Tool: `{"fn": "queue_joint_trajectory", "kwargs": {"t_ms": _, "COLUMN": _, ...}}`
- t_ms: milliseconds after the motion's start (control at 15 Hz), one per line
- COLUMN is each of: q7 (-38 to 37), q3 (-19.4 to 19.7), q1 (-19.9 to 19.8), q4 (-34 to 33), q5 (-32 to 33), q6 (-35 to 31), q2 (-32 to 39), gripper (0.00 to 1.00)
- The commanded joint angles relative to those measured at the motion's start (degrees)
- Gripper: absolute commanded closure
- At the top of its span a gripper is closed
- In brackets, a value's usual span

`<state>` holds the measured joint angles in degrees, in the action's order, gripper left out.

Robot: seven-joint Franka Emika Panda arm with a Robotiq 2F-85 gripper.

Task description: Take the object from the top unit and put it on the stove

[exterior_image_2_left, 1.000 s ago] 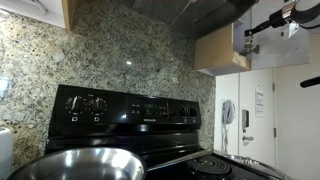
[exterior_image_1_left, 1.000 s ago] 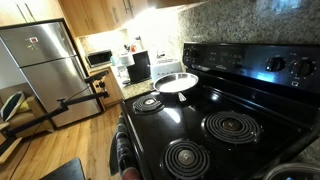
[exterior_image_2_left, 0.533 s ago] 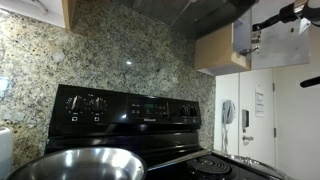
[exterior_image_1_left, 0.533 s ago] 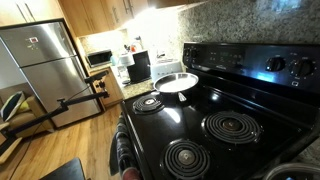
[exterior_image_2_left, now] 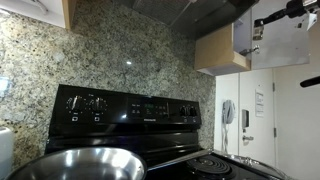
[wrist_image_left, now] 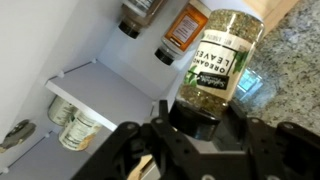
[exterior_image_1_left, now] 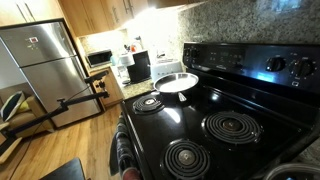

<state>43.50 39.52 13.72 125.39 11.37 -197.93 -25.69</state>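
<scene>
Here the jaws grip the herb jar by its cap, beside the white shelf edge.

Wrist view: spice jar, white label, slanted dark print reads "OREGANO", then what looks like "LEAVES"; the finer lines are blurred. Orange-labelled bottle beside it: print illegible. Stove panel markings: too small to read.

Herb jar lower end hidden behind gripper — amber jar cut by top edge
</scene>
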Motion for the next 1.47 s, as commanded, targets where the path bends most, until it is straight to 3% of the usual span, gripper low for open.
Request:
{"fn": "queue_joint_trajectory", "kwargs": {"t_ms": 0, "q7": -0.34, "q3": 1.54, "q1": 5.44, "q4": 5.19, "q5": 1.78, "q6": 1.94, "q2": -5.74, "gripper": 0.68}}
{"fn": "queue_joint_trajectory", "kwargs": {"t_ms": 333, "q7": 0.58, "q3": 7.15, "q1": 16.99, "q4": 6.94, "q5": 3.62, "q6": 4.69, "q2": -10.31, "gripper": 0.68}}
{"fn": "queue_joint_trajectory", "kwargs": {"t_ms": 467, "q7": 1.10, "q3": 8.01, "q1": 19.11, "q4": 6.52, "q5": 4.18, "q6": 5.59, "q2": -10.39, "gripper": 0.68}}
{"fn": "queue_joint_trajectory", "kwargs": {"t_ms": 533, "q7": 0.00, "q3": 7.23, "q1": 16.91, "q4": 6.40, "q5": 3.11, "q6": 3.63, "q2": -8.28, "gripper": 0.68}}
{"fn": "queue_joint_trajectory", "kwargs": {"t_ms": 600, "q7": 0.00, "q3": 7.54, "q1": 17.53, "q4": 6.41, "q5": 3.17, "q6": 3.71, "q2": -8.42, "gripper": 0.43}}
{"fn": "queue_joint_trajectory", "kwargs": {"t_ms": 1067, "q7": 0.00, "q3": 7.68, "q1": 17.42, "q4": 6.40, "q5": 3.16, "q6": 3.71, "q2": -8.37, "gripper": 0.43}}
{"fn": "queue_joint_trajectory", "kwargs": {"t_ms": 1133, "q7": 0.25, "q3": 8.03, "q1": 17.91, "q4": 6.60, "q5": 3.42, "q6": 3.23, "q2": -8.49, "gripper": 0.68}}
{"fn": "queue_joint_trajectory", "kwargs": {"t_ms": 1400, "q7": -0.12, "q3": 7.46, "q1": 17.60, "q4": 8.91, "q5": 3.16, "q6": 1.83, "q2": -7.83, "gripper": 0.68}}
